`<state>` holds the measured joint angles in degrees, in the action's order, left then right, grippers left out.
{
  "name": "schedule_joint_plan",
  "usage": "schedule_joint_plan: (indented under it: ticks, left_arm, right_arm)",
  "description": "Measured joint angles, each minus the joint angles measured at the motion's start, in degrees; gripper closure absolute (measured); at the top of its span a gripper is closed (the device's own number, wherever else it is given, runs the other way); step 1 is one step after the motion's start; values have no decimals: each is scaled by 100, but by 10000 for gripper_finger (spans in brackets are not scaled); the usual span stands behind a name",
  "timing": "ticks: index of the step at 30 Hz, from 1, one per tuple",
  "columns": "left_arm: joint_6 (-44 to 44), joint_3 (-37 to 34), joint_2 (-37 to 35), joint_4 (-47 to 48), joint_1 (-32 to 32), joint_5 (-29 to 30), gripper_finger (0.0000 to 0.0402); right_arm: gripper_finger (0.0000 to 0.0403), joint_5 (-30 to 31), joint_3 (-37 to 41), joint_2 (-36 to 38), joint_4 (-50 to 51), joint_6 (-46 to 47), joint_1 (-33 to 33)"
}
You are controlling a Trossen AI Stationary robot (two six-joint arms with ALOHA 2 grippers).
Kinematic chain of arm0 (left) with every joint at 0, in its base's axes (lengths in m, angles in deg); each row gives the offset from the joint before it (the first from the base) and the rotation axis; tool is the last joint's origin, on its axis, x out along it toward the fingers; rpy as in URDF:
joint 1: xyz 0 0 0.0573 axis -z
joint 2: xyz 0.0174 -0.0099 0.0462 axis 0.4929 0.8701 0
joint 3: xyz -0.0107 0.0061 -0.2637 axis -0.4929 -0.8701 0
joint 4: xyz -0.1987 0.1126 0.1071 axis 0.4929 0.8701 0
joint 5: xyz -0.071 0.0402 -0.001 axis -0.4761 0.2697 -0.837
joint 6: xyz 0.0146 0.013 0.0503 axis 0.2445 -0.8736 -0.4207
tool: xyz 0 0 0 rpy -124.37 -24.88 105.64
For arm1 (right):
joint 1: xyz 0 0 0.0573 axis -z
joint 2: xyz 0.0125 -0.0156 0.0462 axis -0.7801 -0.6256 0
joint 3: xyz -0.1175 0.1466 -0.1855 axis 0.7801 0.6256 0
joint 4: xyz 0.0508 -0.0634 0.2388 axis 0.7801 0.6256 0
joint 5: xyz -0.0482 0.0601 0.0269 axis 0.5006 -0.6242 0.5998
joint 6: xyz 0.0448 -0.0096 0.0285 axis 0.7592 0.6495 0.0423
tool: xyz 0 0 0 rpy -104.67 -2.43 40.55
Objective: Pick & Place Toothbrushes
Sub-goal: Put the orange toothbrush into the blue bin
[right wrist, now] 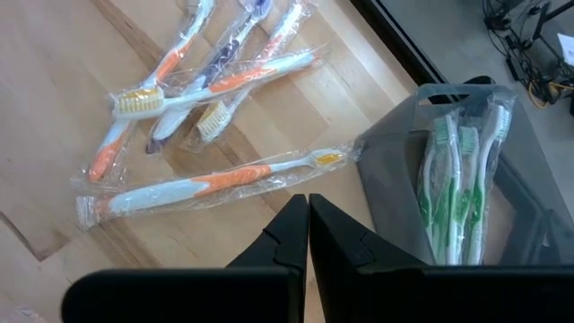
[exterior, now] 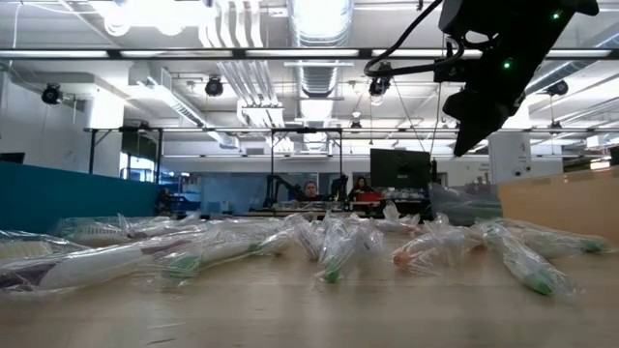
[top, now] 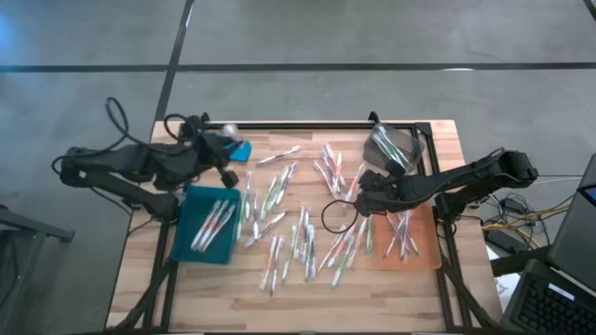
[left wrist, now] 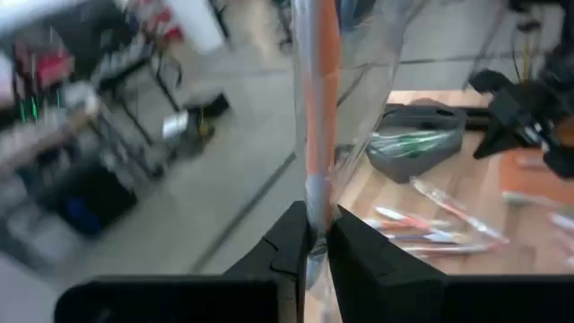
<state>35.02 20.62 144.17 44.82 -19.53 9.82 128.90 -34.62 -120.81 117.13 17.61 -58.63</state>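
Your left gripper (left wrist: 314, 238) is pinched nearly closed on a wrapped toothbrush with an orange-and-white handle (left wrist: 316, 99), which stands up between the two dark fingers (left wrist: 289, 244) in its clear sleeve; in the high view that gripper (top: 226, 149) sits at the table's far left part, just beyond the teal tray (top: 190, 244), which already has a few wrapped brushes lying in it. Your right gripper (right wrist: 308, 220) has its fingers pressed together with nothing between them, and it hangs over bare wood beside the grey bin (right wrist: 520, 193) that holds several green-and-white toothbrushes (right wrist: 457, 170) lying side by side. Just beyond those closed fingers lies one orange-and-white wrapped toothbrush (right wrist: 211, 184), and a small cluster of four more (right wrist: 211, 76) lies past it, crossing one another. From above, you can see the right gripper (top: 363, 191) near the table's middle right, close to the grey bin (top: 391, 149) and the orange tray (top: 424, 251), with the loose pile of wrapped toothbrushes (top: 303, 228) scattered across the wooden table (top: 279, 302) between the two arms.
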Motion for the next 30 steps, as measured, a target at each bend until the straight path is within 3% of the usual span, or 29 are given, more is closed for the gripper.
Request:
schedule_joint_plan:
  ticks: [8,15,20,30]
  left_arm:
    - [3096,559,-34,2563,-19,-151,367]
    - [5472,1424,543,4998,-131,-1076,368]
    - [6044,1148,697,4975,-130,-2143,369]
    - [7060,-325,734,5060,-131,-3153,367]
  right_arm:
    - [394,0,0,2,-18,-2,0]
    - [394,-8,0,2,-61,-2,0]
    - [394,-42,0,2,-76,0,0]
    - [394,-43,21,4,-180,-90,-2]
